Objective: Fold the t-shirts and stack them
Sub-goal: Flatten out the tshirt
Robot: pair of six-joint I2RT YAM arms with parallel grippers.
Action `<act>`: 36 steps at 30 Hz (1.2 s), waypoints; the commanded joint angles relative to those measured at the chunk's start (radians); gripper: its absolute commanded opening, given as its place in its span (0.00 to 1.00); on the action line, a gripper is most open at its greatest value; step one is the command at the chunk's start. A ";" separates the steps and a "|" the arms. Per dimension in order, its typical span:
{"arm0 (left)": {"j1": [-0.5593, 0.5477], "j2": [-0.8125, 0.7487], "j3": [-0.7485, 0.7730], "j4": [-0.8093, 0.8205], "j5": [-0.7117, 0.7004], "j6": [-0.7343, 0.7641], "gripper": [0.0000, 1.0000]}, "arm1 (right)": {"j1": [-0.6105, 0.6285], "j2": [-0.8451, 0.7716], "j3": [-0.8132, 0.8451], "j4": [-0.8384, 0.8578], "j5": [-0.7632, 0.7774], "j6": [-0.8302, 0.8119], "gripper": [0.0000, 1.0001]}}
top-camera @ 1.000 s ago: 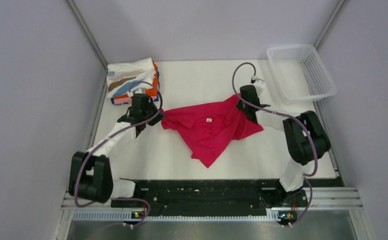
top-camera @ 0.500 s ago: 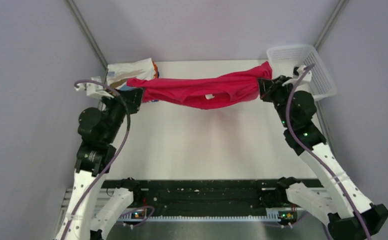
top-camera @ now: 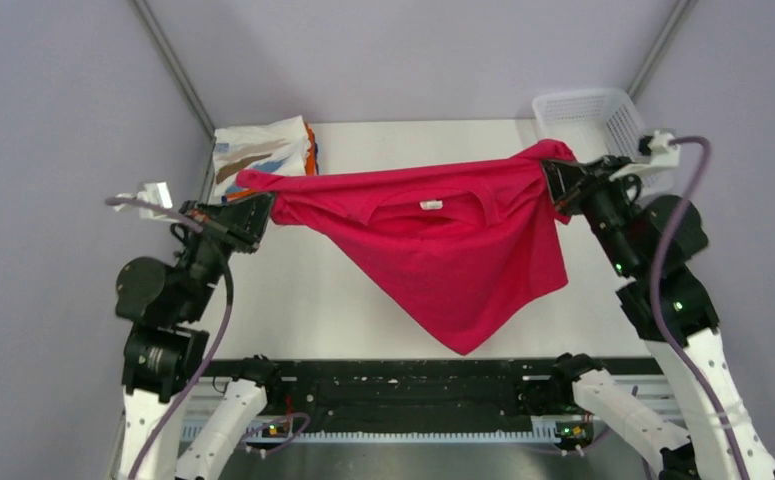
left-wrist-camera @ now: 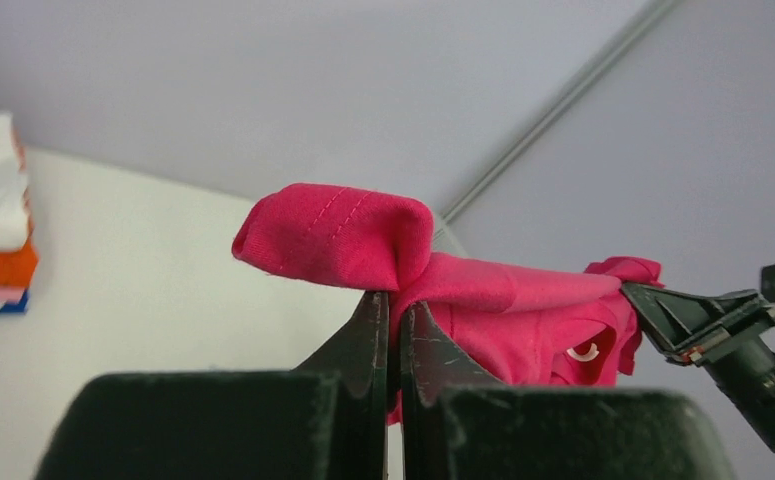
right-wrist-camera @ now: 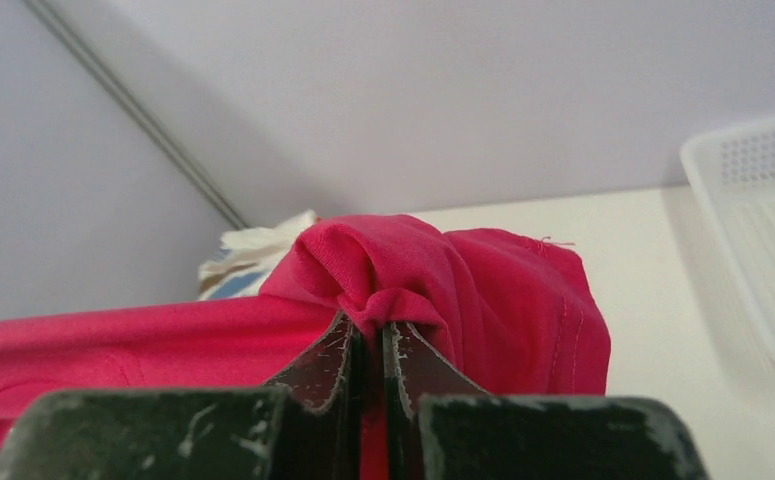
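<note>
1. At the far left corner of the counter (top-camera: 293, 300) sits a stack of folded shirts (top-camera: 263, 158), a white streaked one on top and orange below it. That part looks done.
2. The left end effector (top-camera: 263, 207) is pinched tight on one end of the red t-shirt (top-camera: 453, 250).
3. The red t-shirt hangs unfolded in the air over the middle of the counter, stretched between the arms. Its lowest point droops toward the near edge.
4. The right end effector (top-camera: 553, 178) is clamped just as narrowly on the other end, near the basket (top-camera: 603, 120) at the far right corner.
5. Likely still to do: lay this shirt flat, fold it and add it to the stack.
6. Only the top view shows the whole spread. The left wrist view shows a stitched hem fold poking above its jaws, and the right end effector opposite. The right wrist view shows the bunched cloth it grips, with the basket's rim beside.
</note>
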 commanded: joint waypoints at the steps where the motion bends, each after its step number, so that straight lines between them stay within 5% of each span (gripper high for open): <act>1: 0.004 0.175 -0.118 -0.075 -0.226 -0.051 0.00 | -0.005 0.233 -0.047 -0.051 0.188 -0.032 0.06; 2: 0.004 0.228 -0.140 -0.096 -0.274 -0.062 0.02 | -0.004 0.296 -0.053 -0.044 0.205 -0.034 0.07; 3: 0.005 0.295 -0.162 -0.107 -0.309 -0.067 0.17 | -0.006 0.371 -0.053 -0.031 0.219 -0.035 0.09; 4: 0.007 0.369 -0.181 -0.119 -0.346 -0.072 0.47 | -0.010 0.483 -0.047 -0.011 0.224 -0.039 0.11; 5: 0.013 0.445 -0.183 -0.136 -0.384 -0.083 0.68 | -0.018 0.568 -0.034 0.009 0.219 -0.043 0.15; 6: 0.031 0.523 -0.166 -0.163 -0.389 -0.097 0.77 | -0.025 0.668 -0.005 0.024 0.208 -0.046 0.25; 9: 0.057 0.687 -0.072 -0.214 -0.335 -0.098 0.94 | -0.030 0.882 0.105 0.012 0.220 -0.047 0.96; 10: 0.054 0.712 -0.050 -0.211 -0.312 -0.085 0.98 | -0.029 0.908 0.116 0.013 0.229 -0.039 0.98; 17: 0.043 0.769 -0.099 -0.005 -0.016 0.022 0.99 | -0.028 0.823 -0.046 0.097 0.194 -0.018 0.99; 23: -0.024 0.941 -0.032 -0.001 0.110 0.113 0.99 | -0.014 0.634 -0.279 0.127 0.084 0.062 0.99; 29: -0.095 1.167 0.134 -0.072 0.168 0.188 0.99 | 0.038 0.524 -0.468 0.128 0.033 0.163 0.99; 36: -0.114 1.346 0.179 -0.073 0.157 0.162 0.99 | 0.050 0.582 -0.538 0.160 -0.039 0.157 0.99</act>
